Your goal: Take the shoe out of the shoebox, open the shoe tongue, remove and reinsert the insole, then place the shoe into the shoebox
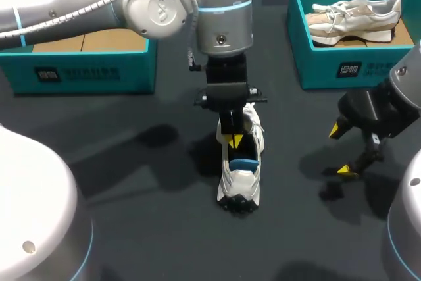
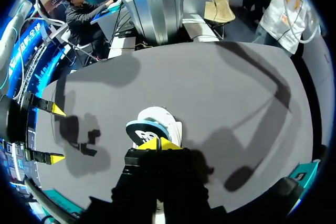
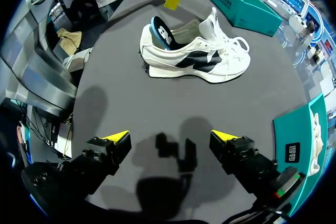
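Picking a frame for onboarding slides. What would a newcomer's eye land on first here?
First, the white shoe standing in the middle of the table, with a blue insole poking up out of it and the left gripper poised right over it. Next, the right gripper hanging open to the shoe's right, and a second shoe lying in the teal box at the far right corner.

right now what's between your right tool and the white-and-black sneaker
Only bare dark grey tabletop and the right tool's shadow, seen in the right wrist view.
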